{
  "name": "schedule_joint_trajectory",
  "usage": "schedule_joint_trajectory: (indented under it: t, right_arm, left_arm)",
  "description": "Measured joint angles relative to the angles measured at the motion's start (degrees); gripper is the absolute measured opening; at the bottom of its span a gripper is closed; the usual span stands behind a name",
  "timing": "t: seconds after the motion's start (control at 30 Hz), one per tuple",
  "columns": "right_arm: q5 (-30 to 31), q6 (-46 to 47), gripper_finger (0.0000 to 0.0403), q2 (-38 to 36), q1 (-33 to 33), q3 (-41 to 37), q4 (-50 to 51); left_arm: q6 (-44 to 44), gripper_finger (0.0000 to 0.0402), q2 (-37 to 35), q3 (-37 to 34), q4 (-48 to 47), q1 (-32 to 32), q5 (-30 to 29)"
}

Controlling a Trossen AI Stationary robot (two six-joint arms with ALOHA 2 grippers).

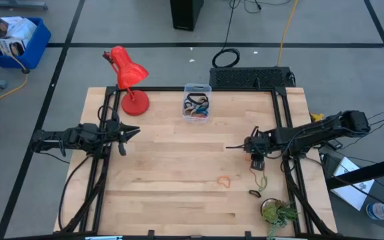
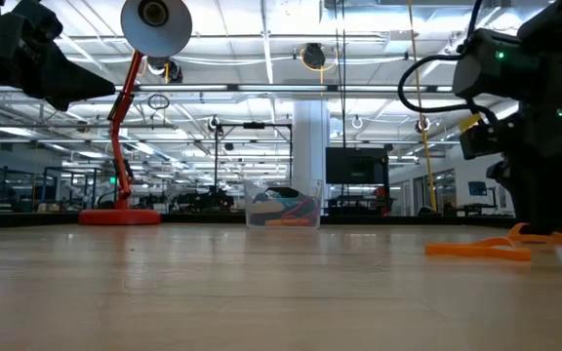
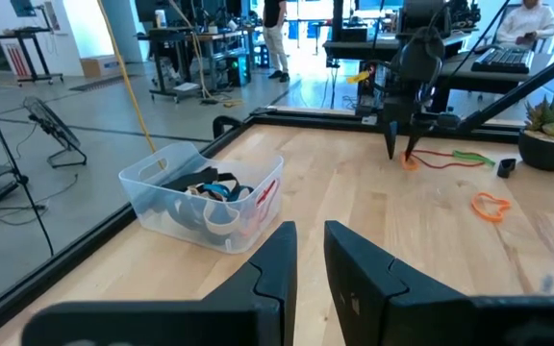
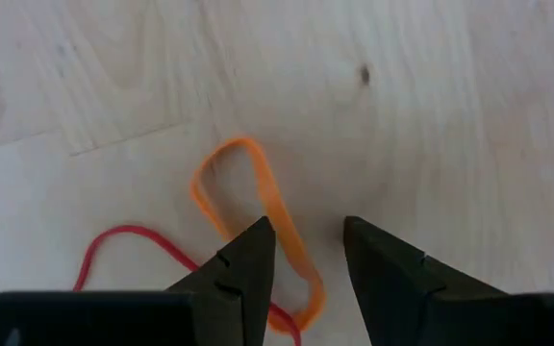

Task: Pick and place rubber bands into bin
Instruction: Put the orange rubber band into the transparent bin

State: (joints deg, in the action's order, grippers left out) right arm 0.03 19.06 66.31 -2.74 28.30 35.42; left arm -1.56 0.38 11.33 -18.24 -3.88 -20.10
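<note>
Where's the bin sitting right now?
In the high view the bin sits at the table's far edge near the middle, just right of the red lamp, with several rubber bands already inside. Neither gripper is near it.

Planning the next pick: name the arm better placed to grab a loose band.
Right. Its open hand hangs right over an orange rubber band on the table; the left hand waits far across, near no band.

Light wooden table point(image 1: 179, 193) with bin point(image 1: 197, 103), red lamp point(image 1: 129, 80), plant point(image 1: 279, 213), scattered rubber bands point(image 1: 225, 181), perhaps four.
</note>
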Motion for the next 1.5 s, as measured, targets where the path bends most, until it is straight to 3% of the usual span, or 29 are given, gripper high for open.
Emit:
schedule_joint_trajectory:
  t: [0.43,0.9,1.07,1.5]
  right_arm:
    - [0.0,-0.21,0.0008,0.06,0.02,-0.25,-0.65]
    - [-0.14,4.03,0.0002,-1.05,0.02,-0.29,-1.83]
    - [0.02,4.48,0.0002,-4.13,0.0,0.97,-10.61]
    - [10.57,-4.12,0.0001,-14.01,0.11,0.98,-48.24]
  left_arm:
    - [-0.11,0.0063,-0.02,0.0,0.0,0.0,0.0]
    - [-0.17,0.0063,-0.02,0.0,0.0,0.0,0.0]
    - [-0.17,0.0063,0.0,0.0,0.04,0.0,0.0]
    - [-0.17,0.0063,0.0,-0.01,0.05,0.0,-0.02]
